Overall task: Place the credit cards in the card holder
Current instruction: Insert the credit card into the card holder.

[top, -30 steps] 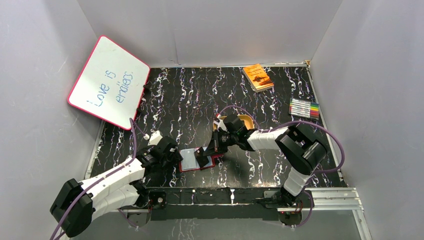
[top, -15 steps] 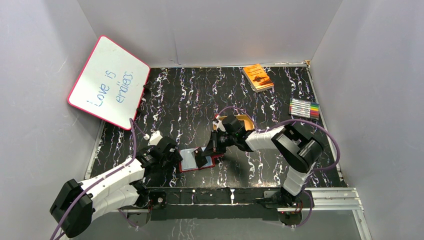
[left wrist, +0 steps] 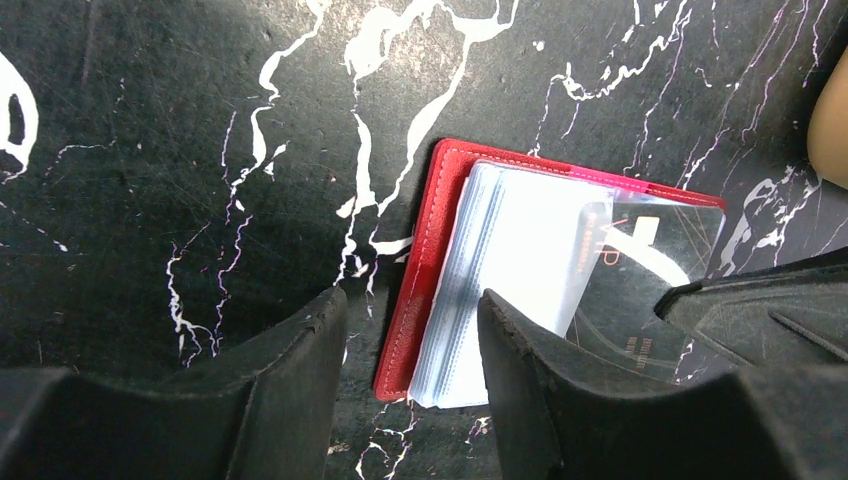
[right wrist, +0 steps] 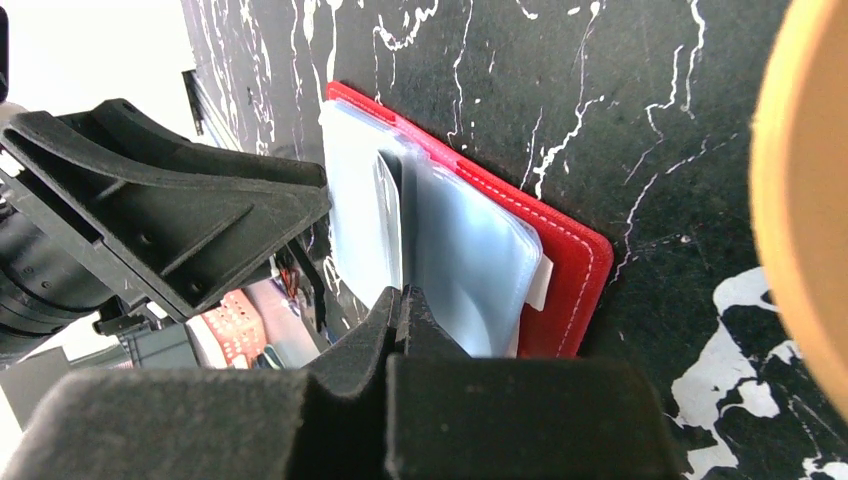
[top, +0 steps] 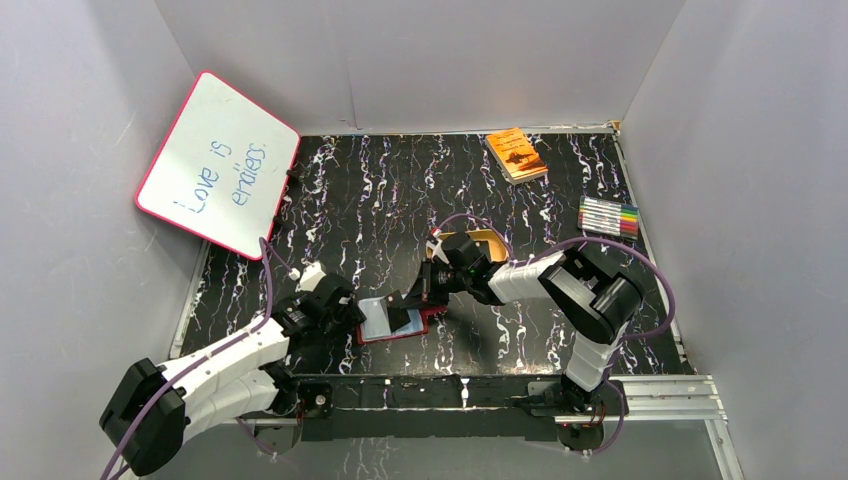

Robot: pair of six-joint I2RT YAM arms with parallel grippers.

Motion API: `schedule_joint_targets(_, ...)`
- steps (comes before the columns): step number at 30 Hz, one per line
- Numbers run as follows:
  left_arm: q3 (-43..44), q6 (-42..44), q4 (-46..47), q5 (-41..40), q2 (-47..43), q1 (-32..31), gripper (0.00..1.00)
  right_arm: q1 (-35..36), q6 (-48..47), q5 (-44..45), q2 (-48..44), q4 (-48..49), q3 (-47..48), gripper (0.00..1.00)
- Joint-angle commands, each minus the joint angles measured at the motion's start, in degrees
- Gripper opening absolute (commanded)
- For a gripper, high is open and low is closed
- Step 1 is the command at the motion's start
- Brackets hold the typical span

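Note:
The card holder (top: 432,318) lies open on the table's near middle, red leather with a stack of clear sleeves (left wrist: 520,250). My right gripper (top: 412,300) is shut on a dark credit card (left wrist: 640,300), whose far end lies in among the sleeves. In the right wrist view the card shows edge-on (right wrist: 391,190) ahead of the right gripper (right wrist: 400,292). My left gripper (left wrist: 412,350) is open and straddles the holder's (left wrist: 425,280) near left corner. One of its fingers (left wrist: 540,380) is over the sleeves, the other (left wrist: 290,380) over the table.
A gold oval tray (top: 478,243) sits just behind the right gripper. An orange book (top: 516,153) and a pack of markers (top: 608,216) lie at the back right. A pink-framed whiteboard (top: 218,165) leans on the left wall.
The right gripper has pushed the dark card a little further left into the sleeves. The left gripper's jaws have narrowed slightly around the holder's corner.

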Motion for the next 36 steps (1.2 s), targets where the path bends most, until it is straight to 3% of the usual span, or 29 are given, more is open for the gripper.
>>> schedule_joint_targets(1,-2.88,-0.17,-3.87,2.65,0.46,0.09,0.49,0.47,1.58,3.33,0.64,2.29,-0.80,0.00)
schedule_joint_targets(19,-3.52,-0.22,-3.23,3.24,0.12,0.15,0.45,3.53,5.09,8.35,1.35,3.60,-2.17,0.00)
schedule_joint_targets(32,1.89,0.48,-13.11,-3.40,-5.98,0.08,0.46,3.86,4.74,7.45,2.30,3.83,-1.85,0.00)
schedule_joint_targets(36,1.08,-0.20,-13.17,-3.55,-5.38,0.10,0.37,3.94,5.07,7.62,2.26,4.16,-1.98,0.00)
